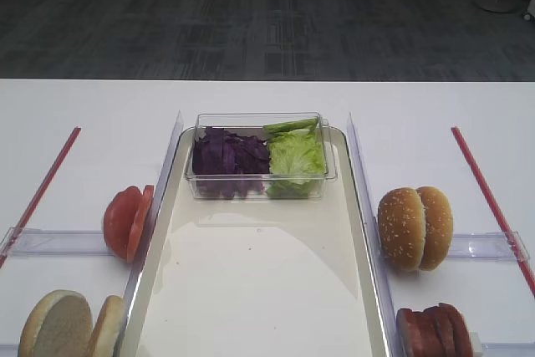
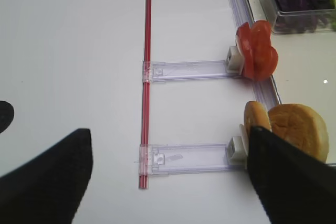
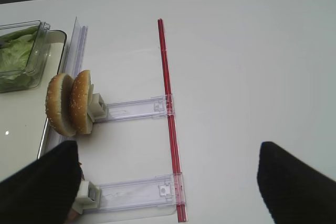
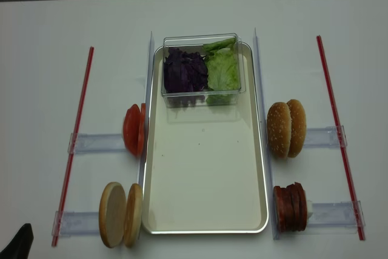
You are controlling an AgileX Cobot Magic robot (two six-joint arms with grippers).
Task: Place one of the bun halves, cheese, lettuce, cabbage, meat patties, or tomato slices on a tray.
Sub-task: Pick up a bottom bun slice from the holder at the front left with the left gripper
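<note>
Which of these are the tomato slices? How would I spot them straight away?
Start at the long cream tray in the middle. Just off its left rim, level with its middle, the tomato slices stand on edge. They are bright orange-red, unlike the pale bun halves nearer the camera.

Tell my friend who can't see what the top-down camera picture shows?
A long cream tray lies on a white table, holding only a clear box of purple cabbage and lettuce. Tomato slices and bun halves stand left; sesame buns and meat patties right.
</note>
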